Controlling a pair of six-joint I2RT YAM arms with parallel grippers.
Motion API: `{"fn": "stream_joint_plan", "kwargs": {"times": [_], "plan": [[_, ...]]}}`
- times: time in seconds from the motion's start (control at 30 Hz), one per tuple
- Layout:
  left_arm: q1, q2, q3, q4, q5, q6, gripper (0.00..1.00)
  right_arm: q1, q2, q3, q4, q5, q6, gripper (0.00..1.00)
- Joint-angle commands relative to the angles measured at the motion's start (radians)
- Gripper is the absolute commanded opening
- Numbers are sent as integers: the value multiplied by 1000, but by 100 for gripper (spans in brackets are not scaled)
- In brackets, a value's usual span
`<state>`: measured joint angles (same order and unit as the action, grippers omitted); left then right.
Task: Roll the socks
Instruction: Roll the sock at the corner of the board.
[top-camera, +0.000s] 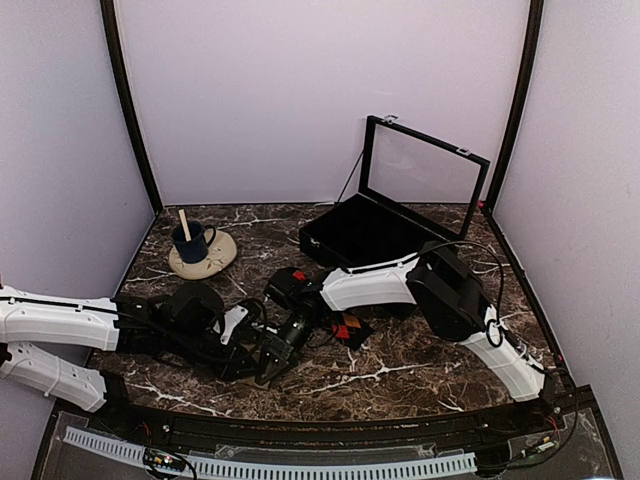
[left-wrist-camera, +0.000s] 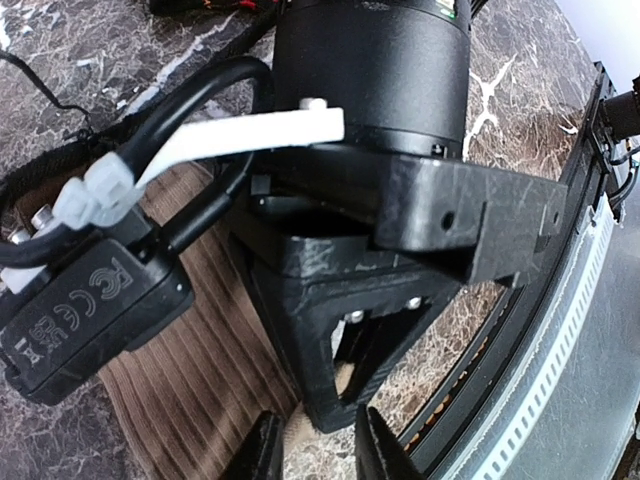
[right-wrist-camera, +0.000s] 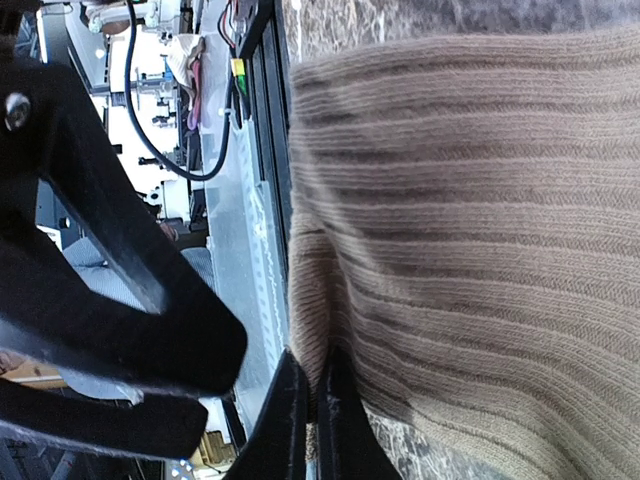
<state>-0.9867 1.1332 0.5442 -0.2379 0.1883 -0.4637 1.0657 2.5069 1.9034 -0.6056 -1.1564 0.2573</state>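
Observation:
The tan-brown ribbed sock (right-wrist-camera: 480, 200) lies flat on the marble table, also seen in the left wrist view (left-wrist-camera: 200, 380). My right gripper (right-wrist-camera: 315, 410) is shut on a pinched fold at the tan sock's edge. In the left wrist view the right gripper (left-wrist-camera: 340, 385) sits right ahead of my left gripper (left-wrist-camera: 322, 452). The left fingers (left-wrist-camera: 262, 450) stand apart, with the sock's edge and bare marble between them. From above, both grippers meet low at the table's front middle (top-camera: 268, 358). The black sock with red and orange diamonds (top-camera: 345, 328) lies just to their right.
A blue mug (top-camera: 192, 242) with a wooden stick stands on a cream saucer at the back left. A black case (top-camera: 370, 232) with a raised glass lid sits at the back right. The table's front rail (left-wrist-camera: 560, 330) runs close beside the grippers.

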Motion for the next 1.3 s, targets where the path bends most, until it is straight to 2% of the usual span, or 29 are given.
{"fn": "stream_joint_plan", "kwargs": {"times": [0.0,0.3,1.07,1.13,1.27], "plan": [[-11,-17,-12,-36,25,-6,27,-13,-15,-18,-34,-29,-58,0],[-33,13,-20,-45,51,-4,27,-18,-16,-23,-61,-37,-95,0],[-78,137,-22,59,-22,21,30,-18,-19,-9,-104,-55,-127,0],[-81,163,-17,61,-15,23,28,-18,-15,-9,-106,-51,-127,0],[-91,202,-9,68,1,25,16,-18,-13,-7,-124,-40,-141,0]]}}
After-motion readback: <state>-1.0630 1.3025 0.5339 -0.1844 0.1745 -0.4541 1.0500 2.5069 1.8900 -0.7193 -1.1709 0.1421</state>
